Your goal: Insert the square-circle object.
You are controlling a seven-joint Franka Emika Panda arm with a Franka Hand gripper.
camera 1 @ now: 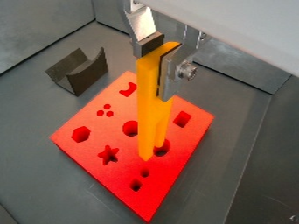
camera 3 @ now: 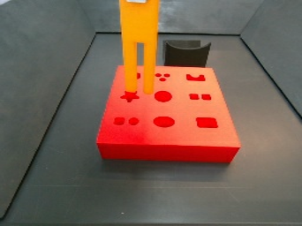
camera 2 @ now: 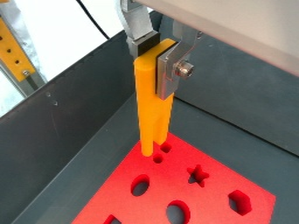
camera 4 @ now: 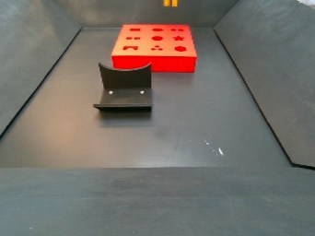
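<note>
Your end effector (camera 1: 158, 59) is clamped on the top of the square-circle object (camera 1: 152, 105), holding it upright over the red block (camera 3: 165, 128), with its prong tips well above the block's top face, near its left side.

The top edge of both side views is cutting off the gripper and the upper end of the square-circle object (camera 3: 137, 40), leaving only its prong tips (camera 4: 171, 4) showing above the red block (camera 4: 155, 48) in one
</note>
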